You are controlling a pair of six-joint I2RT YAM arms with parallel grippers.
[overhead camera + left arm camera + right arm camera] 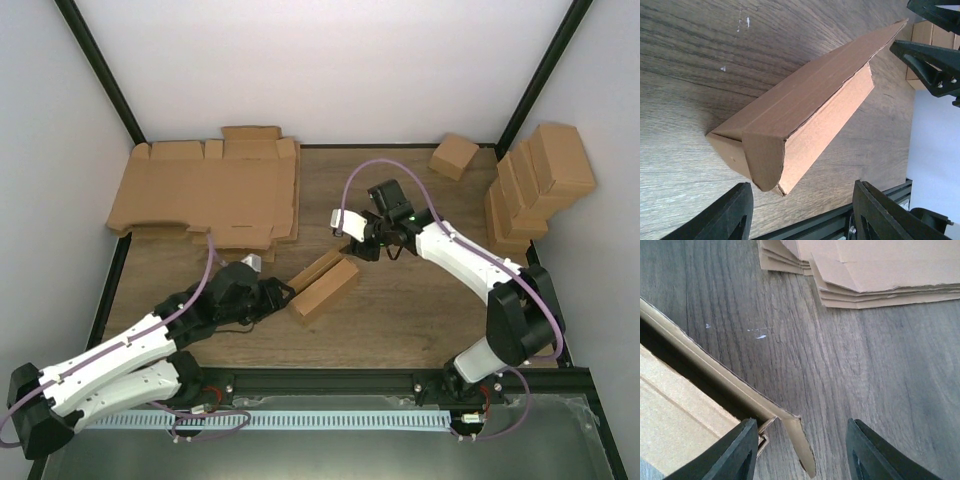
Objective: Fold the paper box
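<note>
Wide-apart right tool (802, 445) over wooden table (850, 365), paper box (680, 425) flap corner between, cardboard stack (880, 270) beyond.

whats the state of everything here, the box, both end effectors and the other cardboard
paper box: partly folded, lid flap not shut
left end effector: open, straddling the box's near end
right end effector: open, at the box's far flap edge
cardboard sheets: flat, unfolded, stacked
small carton: closed, standing alone
stacked cartons: closed, piled at the right edge
</note>
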